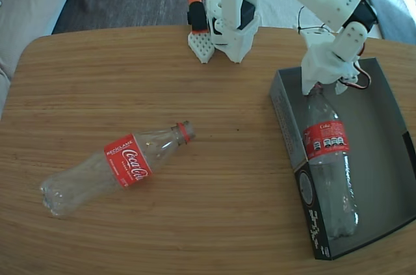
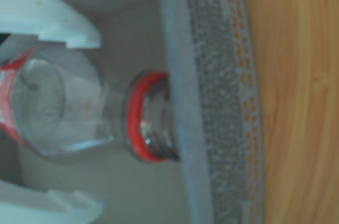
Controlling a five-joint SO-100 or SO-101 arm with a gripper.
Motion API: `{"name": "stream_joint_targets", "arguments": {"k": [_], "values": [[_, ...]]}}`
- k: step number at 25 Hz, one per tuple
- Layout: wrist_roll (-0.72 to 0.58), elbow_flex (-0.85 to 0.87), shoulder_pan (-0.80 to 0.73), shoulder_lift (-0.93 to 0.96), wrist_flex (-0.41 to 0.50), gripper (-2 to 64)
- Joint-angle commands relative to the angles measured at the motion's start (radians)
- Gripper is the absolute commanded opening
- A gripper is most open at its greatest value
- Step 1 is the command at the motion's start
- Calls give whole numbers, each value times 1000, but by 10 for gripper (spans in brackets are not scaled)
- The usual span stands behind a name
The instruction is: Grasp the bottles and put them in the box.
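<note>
Check progress from left to right in the fixed view. On the left half of the table (image 1: 214, 177) you will find the loose bottle (image 1: 116, 169) lying on its side, base toward the lower left and open neck toward the upper right. It lies well apart from the box (image 1: 392, 151) and nothing touches it. This bottle is not yet handled.

At the top centre stands the arm base (image 1: 235, 18), with an orange-handled clamp (image 1: 197, 7) beside it.

On the right, the boxed bottle (image 1: 330, 158) lies lengthwise inside the box, along the box's left wall, with its neck pointing to the far end. The right part of the box floor is bare, leaving room for a second bottle.

The gripper (image 1: 320, 85) sits directly over the shoulder of the boxed bottle. In the wrist view, the two white fingers (image 2: 58, 20) stand apart above and below the bottle's shoulder, and the red neck ring (image 2: 139, 115) lies close against the grey box wall (image 2: 209, 102). You cannot tell for certain whether the fingers press on the plastic; they appear to straddle it rather than clamp it.

Judge the task as about half complete: one bottle placed, one remaining.
</note>
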Motion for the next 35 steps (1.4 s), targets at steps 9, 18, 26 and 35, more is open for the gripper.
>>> {"name": "stream_joint_targets", "arguments": {"k": [9, 18, 26, 35], "values": [[6, -388, 141, 49, 155, 316], [199, -502, 365, 61, 302, 315], [426, -565, 670, 61, 370, 315], [460, -382, 939, 69, 368, 316]]}}
